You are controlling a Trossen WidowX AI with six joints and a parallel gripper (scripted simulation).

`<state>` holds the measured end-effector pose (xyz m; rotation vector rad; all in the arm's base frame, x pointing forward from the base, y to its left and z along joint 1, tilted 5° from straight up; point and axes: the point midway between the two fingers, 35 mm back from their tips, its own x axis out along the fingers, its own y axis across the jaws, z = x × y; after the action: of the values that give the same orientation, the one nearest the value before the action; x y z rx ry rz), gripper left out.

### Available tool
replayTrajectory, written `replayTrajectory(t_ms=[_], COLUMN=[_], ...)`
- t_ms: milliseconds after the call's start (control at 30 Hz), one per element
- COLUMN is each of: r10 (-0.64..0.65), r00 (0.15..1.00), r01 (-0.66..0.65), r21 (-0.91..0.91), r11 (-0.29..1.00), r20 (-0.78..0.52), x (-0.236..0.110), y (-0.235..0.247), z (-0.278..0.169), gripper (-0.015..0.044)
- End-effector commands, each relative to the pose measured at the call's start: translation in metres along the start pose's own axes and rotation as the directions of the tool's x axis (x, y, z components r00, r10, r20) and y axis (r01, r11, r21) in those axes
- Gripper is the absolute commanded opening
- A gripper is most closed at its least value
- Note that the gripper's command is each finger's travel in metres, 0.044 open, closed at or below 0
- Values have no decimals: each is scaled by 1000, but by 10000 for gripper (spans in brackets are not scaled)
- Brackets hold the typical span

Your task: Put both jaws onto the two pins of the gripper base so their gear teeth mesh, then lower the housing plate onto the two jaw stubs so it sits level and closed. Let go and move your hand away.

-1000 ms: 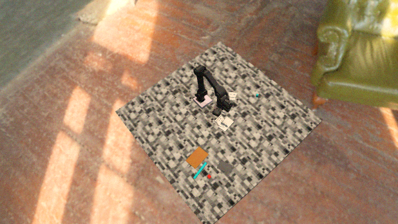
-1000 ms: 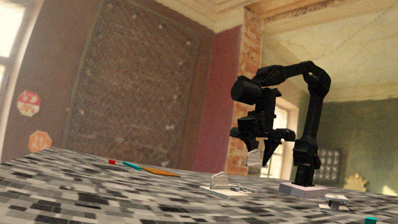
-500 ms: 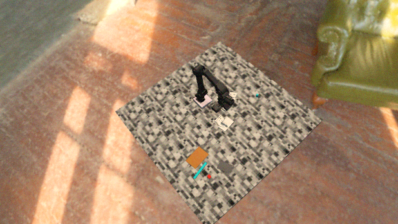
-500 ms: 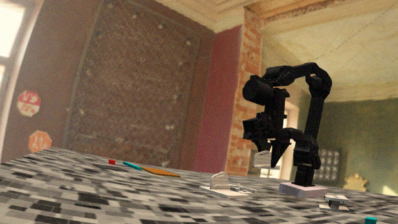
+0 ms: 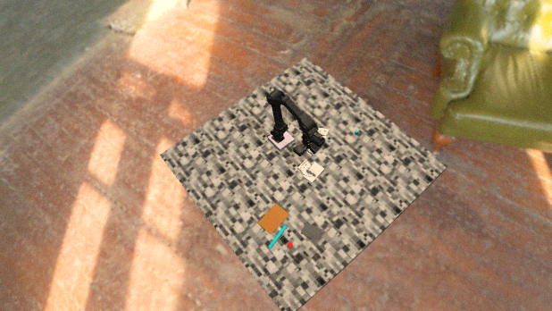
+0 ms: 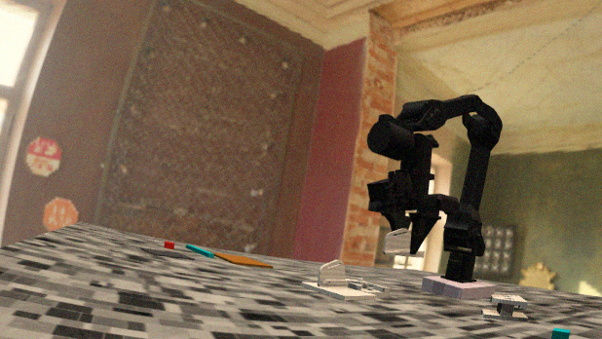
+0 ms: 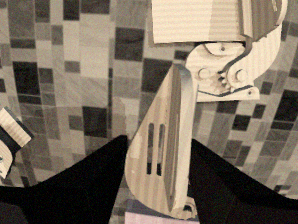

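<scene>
A: Now holding what?

B: Gripping a cream slotted plastic jaw point(image 5: 308, 153) point(image 6: 397, 242) point(image 7: 137, 165) in the black two-finger gripper point(image 5: 308, 152) point(image 6: 407, 239) point(image 7: 156, 143), pinching across its thickness, opening only partway, and keeping it clear of the patterned mat point(image 5: 232, 170) point(image 6: 88, 292) point(image 7: 50, 90).

A: Heading where?

B: Probably aiming for the cream gripper base with gear-toothed parts point(image 5: 315, 169) point(image 6: 343, 292) point(image 7: 200, 22), lying beyond the tip and towards upper right in the wrist view.

A: Pointing well?

B: Running lengthwise up that view, but pointing the narrow tip towards the base and the rounded root towards the pink pedestal point(image 5: 286, 144) point(image 6: 435, 286) point(image 7: 150, 219). Likely needing turning before lowering, while avoiding the cream upright jaw point(image 6: 332, 274) point(image 7: 265, 22) already standing there.
</scene>
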<state>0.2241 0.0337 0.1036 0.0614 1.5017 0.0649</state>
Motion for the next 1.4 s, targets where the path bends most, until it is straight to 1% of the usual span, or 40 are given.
replayTrajectory(t_ms=[0, 300, 1133, 1367], r10=[-5, -5, -7, -7], r00=[1000, 1000, 1000, 1000], r01=[5, 5, 7, 7], r21=[14, 14, 13, 13], r11=[1000, 1000, 1000, 1000], r20=[-2, -2, 5, 5], x=[0, 0, -1, -1], y=[-1, -1, -20, -21], z=[-1, 1, 78, 80], gripper=[134, 134, 134, 134])
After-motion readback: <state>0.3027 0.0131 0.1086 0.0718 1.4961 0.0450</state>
